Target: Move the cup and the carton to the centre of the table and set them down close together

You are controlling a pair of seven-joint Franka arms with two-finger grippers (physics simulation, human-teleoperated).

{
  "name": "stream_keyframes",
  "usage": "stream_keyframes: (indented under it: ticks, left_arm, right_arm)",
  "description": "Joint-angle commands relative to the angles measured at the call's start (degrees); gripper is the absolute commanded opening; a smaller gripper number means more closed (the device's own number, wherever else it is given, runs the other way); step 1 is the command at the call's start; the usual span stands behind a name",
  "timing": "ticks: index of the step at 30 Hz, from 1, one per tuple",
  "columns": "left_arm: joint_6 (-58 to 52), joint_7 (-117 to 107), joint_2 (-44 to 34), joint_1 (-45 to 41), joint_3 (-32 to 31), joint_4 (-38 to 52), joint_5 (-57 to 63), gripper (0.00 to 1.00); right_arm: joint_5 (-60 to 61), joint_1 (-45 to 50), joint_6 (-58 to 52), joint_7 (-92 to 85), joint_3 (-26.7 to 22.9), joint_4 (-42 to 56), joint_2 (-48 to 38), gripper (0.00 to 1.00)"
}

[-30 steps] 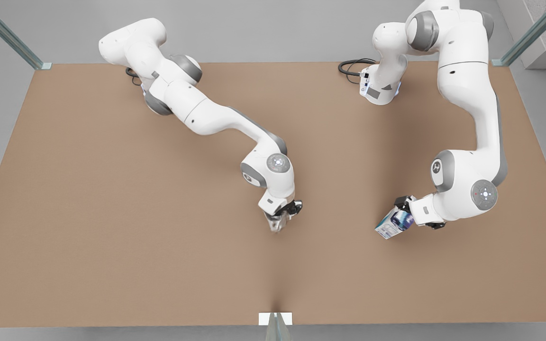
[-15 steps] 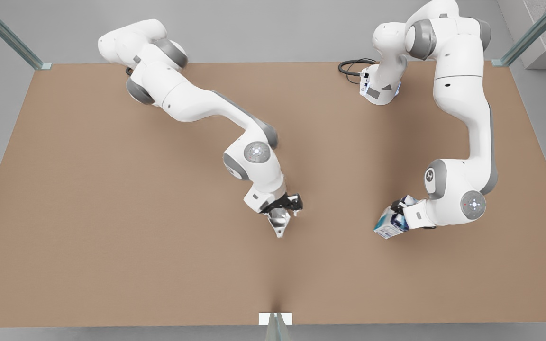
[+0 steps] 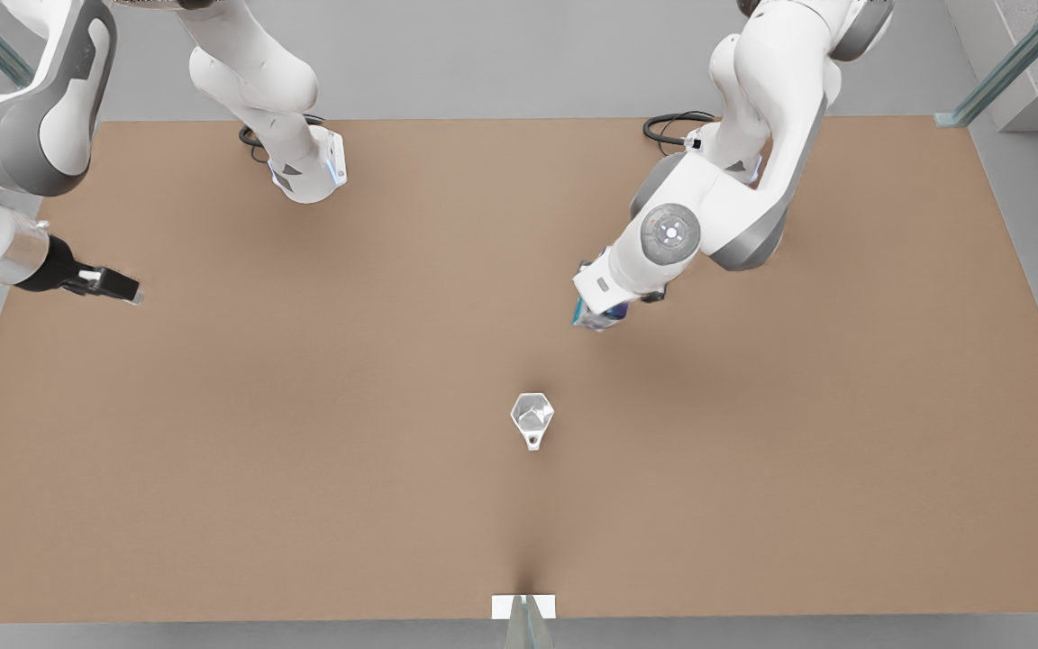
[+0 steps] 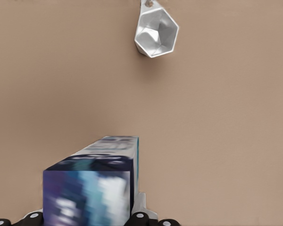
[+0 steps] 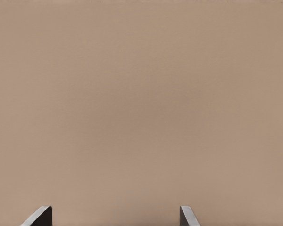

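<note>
Table point(image 3: 213, 469) big, brown, flat. My left gripper point(image 3: 600, 317) up near middle, on front view's right, gripping carton point(image 4: 92, 186) tight. My right gripper point(image 3: 113, 286) waits at front view's left edge, fingers point(image 5: 40, 217) wide apart, nothing held. Cup point(image 3: 532, 418) sits alone on table near middle, apart from carton.

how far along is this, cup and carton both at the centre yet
Half done. The cup stands alone near the middle of the table. The left gripper holds the carton above the table, short of the cup. The right gripper waits open at the front view's left edge. Left: set the carton beside the cup.
</note>
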Motion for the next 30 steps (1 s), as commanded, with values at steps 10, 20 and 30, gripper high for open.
stream_keyframes:
  ticks: [10, 20, 30]
  left_arm:
    - [4.9, -4.7, 6.3, -3.8, -0.3, -0.4, -1.9, 0.57]
    - [16.8, -3.9, 9.3, -4.6, -0.3, -2.3, -3.5, 0.60]
    - [23.9, 1.7, 10.4, -4.5, -0.1, -5.6, -2.7, 0.85]
  right_arm:
    - [-2.6, 3.4, 1.2, 1.0, -0.2, -0.8, -0.1, 1.00]
    - [-2.6, 4.2, 0.9, 1.0, -0.1, -1.1, -0.3, 1.00]
    - [-2.6, 4.2, 0.8, 1.2, -0.1, -0.9, -0.5, 1.00]
